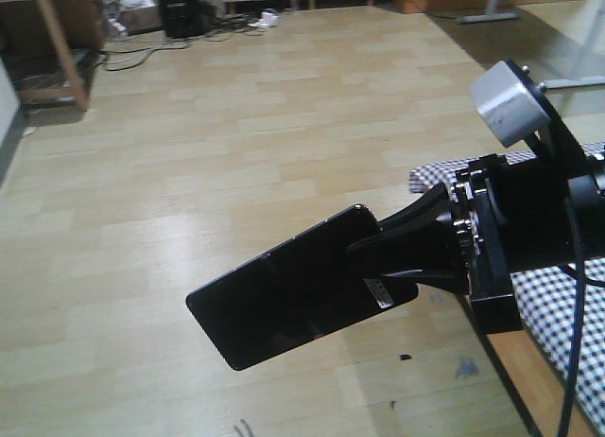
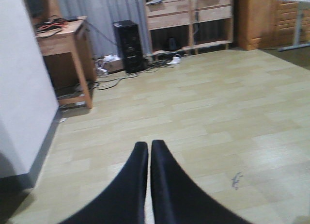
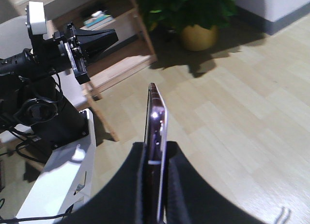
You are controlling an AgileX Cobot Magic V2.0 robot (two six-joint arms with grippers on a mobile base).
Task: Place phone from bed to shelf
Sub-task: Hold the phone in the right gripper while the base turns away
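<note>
Your right fingers (image 3: 133, 185): clamped on phone (image 1: 284, 295), one short end pinched between them, rest jutting clear over floor (image 1: 189, 172), near bed (image 1: 541, 300) corner. Your left fingers (image 2: 131, 185): pressed together, tips meeting, above floor.

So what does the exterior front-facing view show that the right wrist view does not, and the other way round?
Only the front-facing view: the flat glossy face of the phone with its white sticker, and a corner of the checked bed at the right.
Only the right wrist view: the phone edge-on with its pinkish rim, the left gripper, shut, and a potted plant.
Both: the right gripper clamped on the phone above the pale wooden floor.
</note>
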